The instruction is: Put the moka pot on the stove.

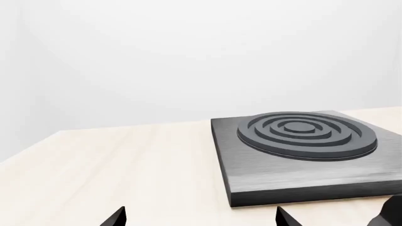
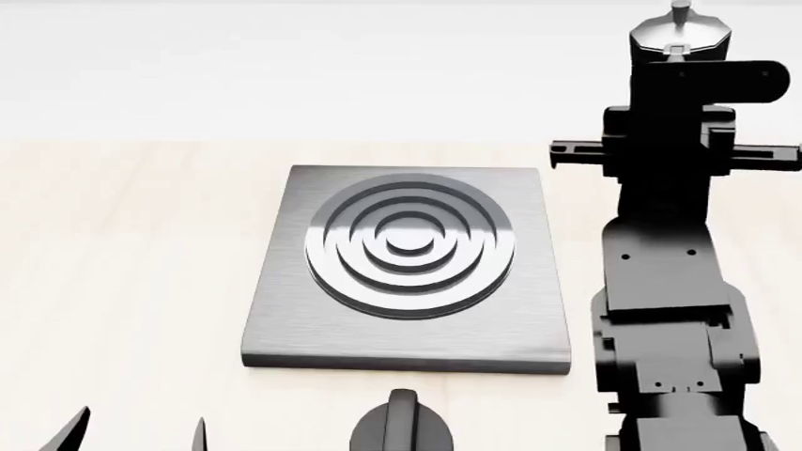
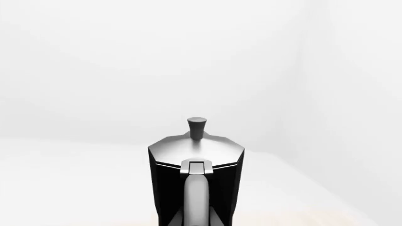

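The moka pot (image 3: 196,169), glossy black and faceted with a silvery lid and small knob, fills the right wrist view with its handle facing the camera. My right gripper (image 3: 196,219) has its fingertips pressed against both sides of that handle. In the head view only the pot's lid (image 2: 678,38) shows at the far right, above my right arm (image 2: 664,272), which hides the body. The stove (image 2: 288,319), a grey slab with a ringed burner (image 2: 408,246), lies mid-table, left of the pot. My left gripper (image 1: 201,217) is open and empty before the stove's (image 1: 301,176) near corner.
A short black round knob with a ridge (image 2: 401,427) sits on the table just in front of the stove, and shows at the edge of the left wrist view (image 1: 392,212). The light wooden table (image 2: 126,263) extends left of the stove. A pale wall lies behind.
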`<state>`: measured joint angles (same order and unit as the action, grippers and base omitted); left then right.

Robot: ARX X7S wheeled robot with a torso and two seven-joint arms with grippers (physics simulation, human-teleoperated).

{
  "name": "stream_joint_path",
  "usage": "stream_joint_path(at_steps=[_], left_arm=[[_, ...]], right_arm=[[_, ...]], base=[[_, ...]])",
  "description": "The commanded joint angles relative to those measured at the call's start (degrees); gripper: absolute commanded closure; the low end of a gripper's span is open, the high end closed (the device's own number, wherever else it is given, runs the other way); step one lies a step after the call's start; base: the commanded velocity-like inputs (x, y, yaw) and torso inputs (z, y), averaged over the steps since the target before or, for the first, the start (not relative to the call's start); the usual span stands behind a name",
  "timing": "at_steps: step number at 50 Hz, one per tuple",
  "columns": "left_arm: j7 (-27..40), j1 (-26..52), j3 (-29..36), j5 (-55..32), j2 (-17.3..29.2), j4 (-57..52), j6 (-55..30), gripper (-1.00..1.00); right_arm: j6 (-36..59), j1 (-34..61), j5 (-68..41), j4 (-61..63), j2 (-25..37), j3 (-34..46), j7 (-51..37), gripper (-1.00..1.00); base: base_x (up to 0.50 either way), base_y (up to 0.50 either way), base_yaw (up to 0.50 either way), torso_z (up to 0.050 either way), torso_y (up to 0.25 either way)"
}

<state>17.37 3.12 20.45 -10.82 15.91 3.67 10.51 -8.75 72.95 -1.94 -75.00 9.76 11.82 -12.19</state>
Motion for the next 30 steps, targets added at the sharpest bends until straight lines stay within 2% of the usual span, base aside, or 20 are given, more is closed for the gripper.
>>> stream_joint_path(at_steps=[1,30], left_arm=[[0.2,0.0,-0.4,-0.3,-0.4,0.4,0.9,-1.00],[0.5,0.1,0.0,-1.1,-0.1,0.4,1.1,-1.00]], right_arm=[[0.5,2.3,1.1,0.0,-1.5,-1.3,2.4,1.00],[1.5,2.8,1.8,0.0,-4.5,-5.9,7.5,1.00]], base=[[0.00,0.00,0.00,0.000,0.000],[0.00,0.00,0.00,0.000,0.001]])
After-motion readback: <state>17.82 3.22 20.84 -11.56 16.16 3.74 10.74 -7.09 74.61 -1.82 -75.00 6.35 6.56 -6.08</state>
